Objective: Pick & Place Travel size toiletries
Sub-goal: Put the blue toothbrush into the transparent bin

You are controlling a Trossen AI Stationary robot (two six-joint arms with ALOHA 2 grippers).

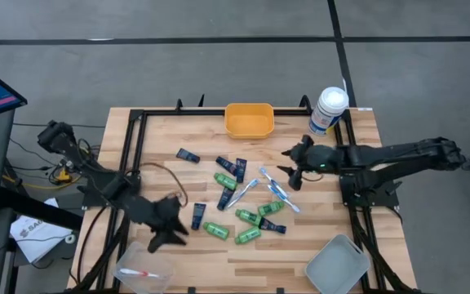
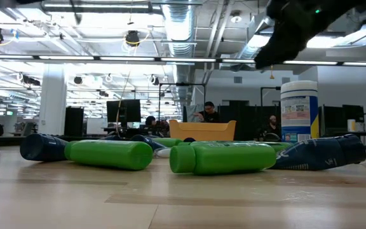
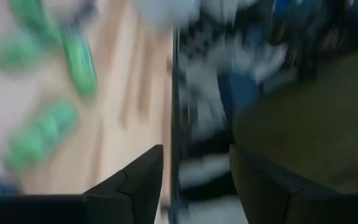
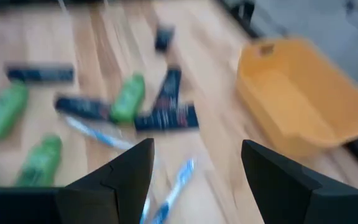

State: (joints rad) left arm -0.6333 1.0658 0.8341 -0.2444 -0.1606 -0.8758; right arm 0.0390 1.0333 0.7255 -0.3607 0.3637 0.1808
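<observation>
The travel size toiletries lie loose on the wooden table's middle: green bottles (image 1: 224,181) (image 4: 128,98), navy flat tubes (image 1: 188,155) (image 4: 166,118) and white and light-blue toothbrushes (image 1: 241,193) (image 4: 173,186). My left gripper (image 1: 178,222) (image 3: 194,152) hangs open above the table's near left, just left of a navy tube (image 1: 198,216), with nothing between its fingers. My right gripper (image 1: 288,163) (image 4: 197,146) hovers open over the right side of the pile, above the toothbrushes, also holding nothing. In the low view it shows high at the upper right (image 2: 284,32).
A yellow bin (image 1: 249,119) stands at the far edge's middle, with a large white canister with a blue label (image 1: 329,109) to its right. A clear container (image 1: 141,273) sits at the near left corner and a grey tray (image 1: 337,265) at the near right.
</observation>
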